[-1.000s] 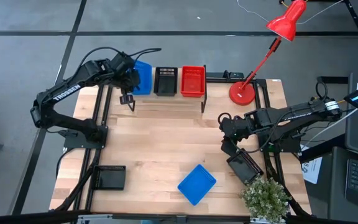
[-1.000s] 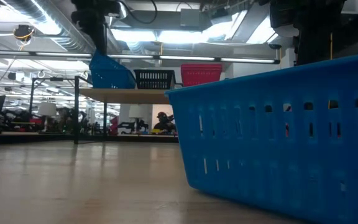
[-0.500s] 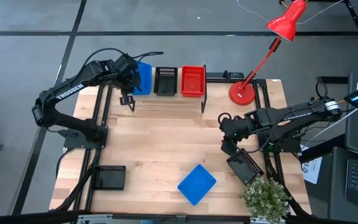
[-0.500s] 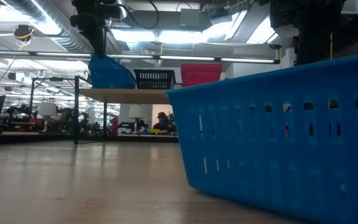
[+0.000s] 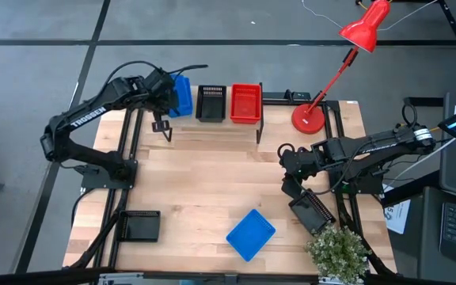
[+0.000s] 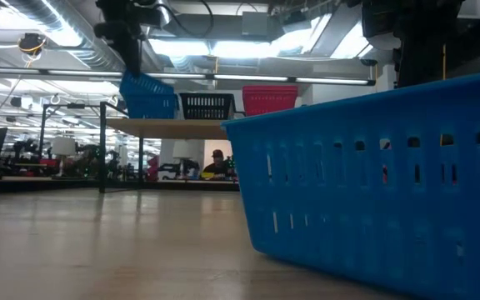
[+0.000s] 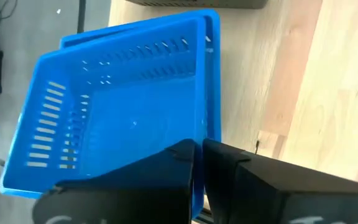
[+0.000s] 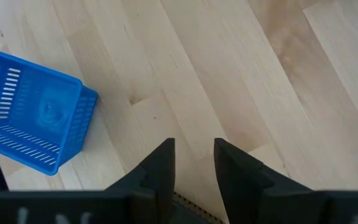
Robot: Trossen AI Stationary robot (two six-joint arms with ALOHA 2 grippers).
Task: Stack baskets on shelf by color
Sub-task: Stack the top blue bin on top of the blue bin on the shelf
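The blue basket (image 7: 123, 106) in the left gripper (image 7: 197, 165) looks like smooth, slightly glossy plastic with slotted walls. Under it, the shelf (image 7: 272, 68) is pale matt wood with visible grain. The gripper's fingers (image 7: 166, 180) are matt black.

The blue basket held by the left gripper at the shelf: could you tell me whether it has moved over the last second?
Yes. The blue basket in the left gripper has levelled out, less tilted against the shelf than before, and sits slightly farther left of the black basket.
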